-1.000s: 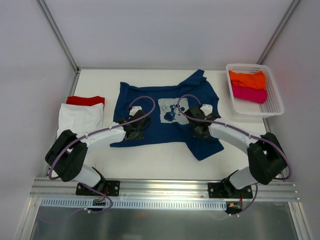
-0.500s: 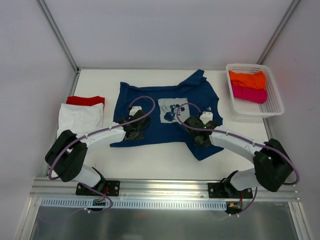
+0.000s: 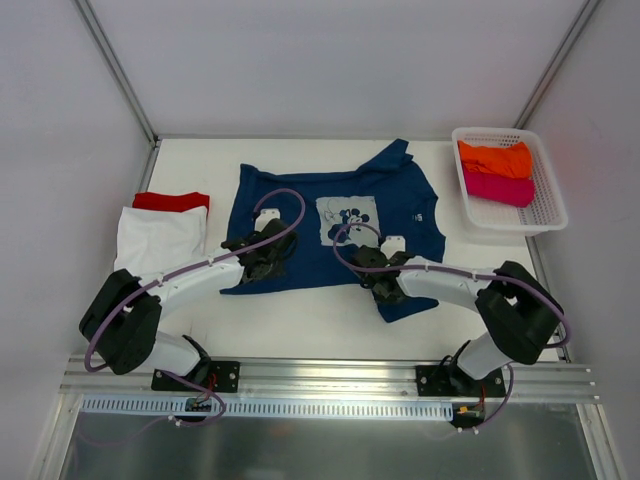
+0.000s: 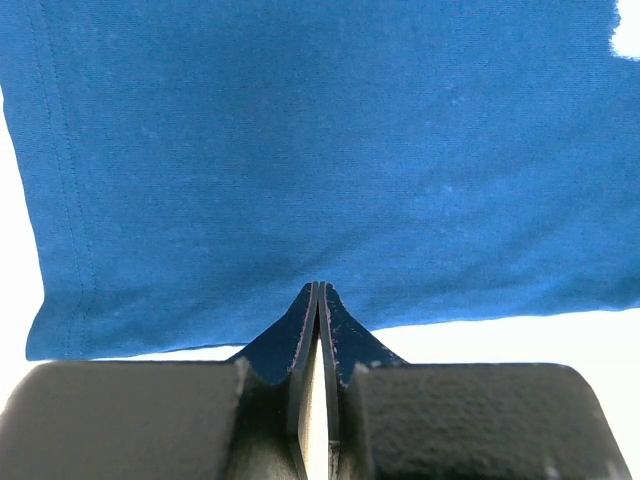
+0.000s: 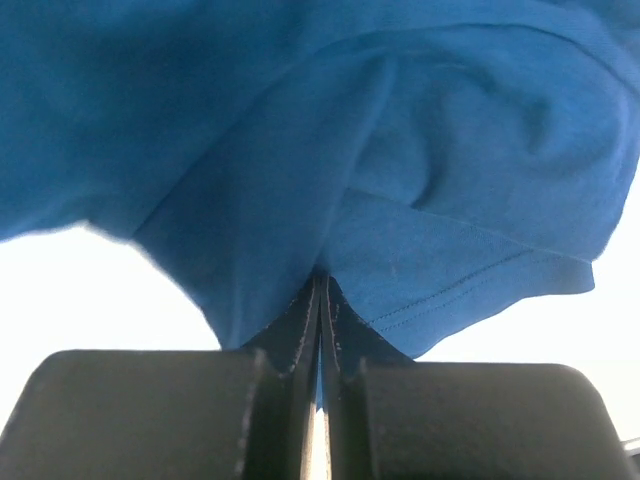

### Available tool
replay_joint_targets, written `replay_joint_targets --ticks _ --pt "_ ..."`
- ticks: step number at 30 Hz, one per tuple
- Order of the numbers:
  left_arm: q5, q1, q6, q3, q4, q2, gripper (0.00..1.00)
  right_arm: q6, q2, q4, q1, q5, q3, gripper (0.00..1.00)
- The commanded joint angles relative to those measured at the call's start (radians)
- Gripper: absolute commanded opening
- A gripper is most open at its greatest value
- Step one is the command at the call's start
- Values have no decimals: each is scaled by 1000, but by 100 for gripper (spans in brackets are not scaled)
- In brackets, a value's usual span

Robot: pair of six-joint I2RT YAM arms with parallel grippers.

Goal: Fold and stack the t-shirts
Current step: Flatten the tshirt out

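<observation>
**On the table [image 3: 300, 325], a navy tee [image 3: 330, 195] lies spread, with both grippers closed at its near edge**

At far left lies a folded white tee [image 3: 160, 240], with a red tee [image 3: 170, 200] showing from under its far edge. Both are apart from the navy tee, which lies face up in the middle of the table. Its white print [image 3: 347, 220] is in view, its far right part is rumpled and its near right corner is bunched.

The left gripper [image 4: 318, 290] sits at the near left of the navy tee, its jaws pressed fully together and its tips above the flat cloth just inside the hem. No cloth shows between them.

The right gripper [image 5: 320, 278] is at the near right corner, also fully closed. Creases in the cloth run straight into its tips, so it has a fold of the navy tee pinched, and the hem curls just beside it.

At far right a white basket [image 3: 548, 212] holds an orange tee [image 3: 495, 158] at its far end. A magenta tee [image 3: 498, 188] lies against the orange one on its near side.
</observation>
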Motion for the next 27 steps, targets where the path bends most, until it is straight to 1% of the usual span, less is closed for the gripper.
replay_joint_targets --ticks 1,5,6,12,23,26,27 --pt "-29 -7 24 5 6 -7 0 105 12 4 79 -83 -26 0" --pt "-32 -7 28 13 4 -5 0 177 7 -68 179 -63 -5 0" --pt "-31 -7 31 11 4 -12 0 197 10 -108 223 -55 7 0" --pt "-37 -7 42 8 4 -33 0 338 12 -243 347 -20 15 1" --pt "-34 -7 59 -13 4 -91 0 551 -53 -547 447 41 34 0" --pt "-54 -7 65 -10 4 -107 0 628 -88 -605 492 58 44 1" --pt "-63 -7 68 -1 3 -110 0 647 -100 -619 522 92 69 0"
